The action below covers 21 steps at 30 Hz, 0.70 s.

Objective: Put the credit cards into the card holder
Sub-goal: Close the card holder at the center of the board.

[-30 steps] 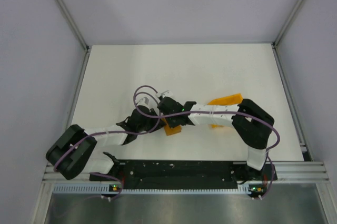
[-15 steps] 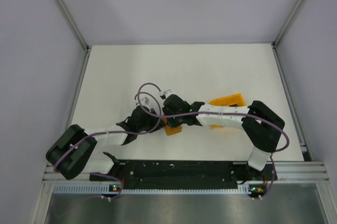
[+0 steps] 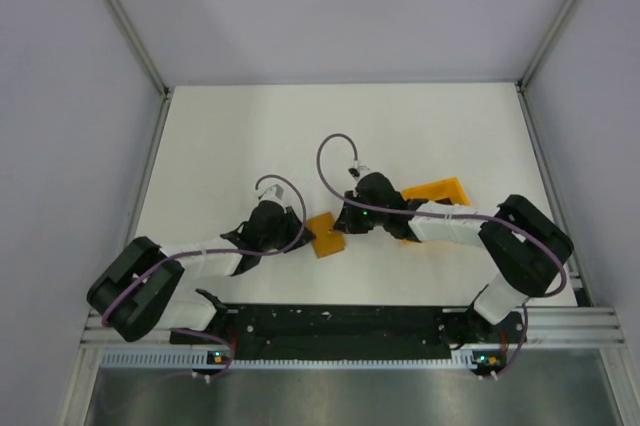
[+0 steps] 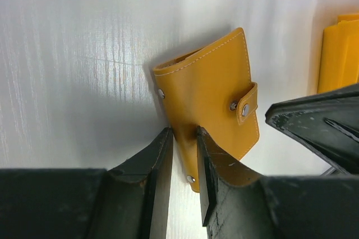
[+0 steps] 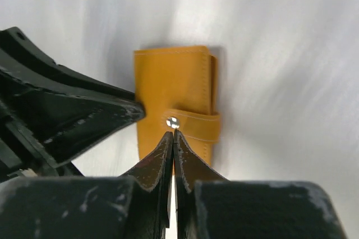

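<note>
The card holder [image 3: 325, 236] is a small orange wallet, folded closed with its snap strap unfastened, lying on the white table. My left gripper [image 3: 303, 233] is shut on its near edge; the left wrist view shows the card holder [image 4: 213, 99] pinched between the fingers of the left gripper [image 4: 182, 136]. My right gripper [image 3: 346, 218] is shut and holds nothing. In the right wrist view the right gripper's [image 5: 173, 133] tips sit just short of the snap button on the card holder [image 5: 171, 84]. The credit cards are out of view.
A second orange folded piece [image 3: 432, 192] lies on the table to the right, partly under the right arm, and shows at the edge of the left wrist view [image 4: 340, 54]. Grey walls and metal rails [image 3: 150, 181] enclose the table. Purple cables loop above both wrists.
The right arm has swung to the right, off the top of the card holder, which now shows uncovered. The left gripper has kept its place and its hold.
</note>
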Tool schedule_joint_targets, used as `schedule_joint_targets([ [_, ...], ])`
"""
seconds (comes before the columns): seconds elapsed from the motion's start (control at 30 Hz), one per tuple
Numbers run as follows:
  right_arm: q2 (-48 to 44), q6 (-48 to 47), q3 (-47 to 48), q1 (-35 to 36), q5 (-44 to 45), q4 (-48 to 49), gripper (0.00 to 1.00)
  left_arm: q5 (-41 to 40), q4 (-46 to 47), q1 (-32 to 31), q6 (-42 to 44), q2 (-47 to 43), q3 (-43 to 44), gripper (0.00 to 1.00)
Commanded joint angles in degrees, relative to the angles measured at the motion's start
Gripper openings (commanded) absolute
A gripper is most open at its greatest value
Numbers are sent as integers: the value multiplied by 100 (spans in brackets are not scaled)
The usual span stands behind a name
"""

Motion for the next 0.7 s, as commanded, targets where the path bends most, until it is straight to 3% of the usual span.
schedule_joint_targets([
  [0.0, 3, 1285, -635, -336, -1373, 2016, 0, -8, -225, -5, 137, 13, 62, 29],
  [0.2, 416, 1664, -749, -423, -1689, 2834, 0, 1, -234, -5, 137, 13, 80, 28],
  [0.67, 873, 2078, -1127, -617, -1918, 3635, 0, -8, -278, -5, 137, -14, 80, 28],
])
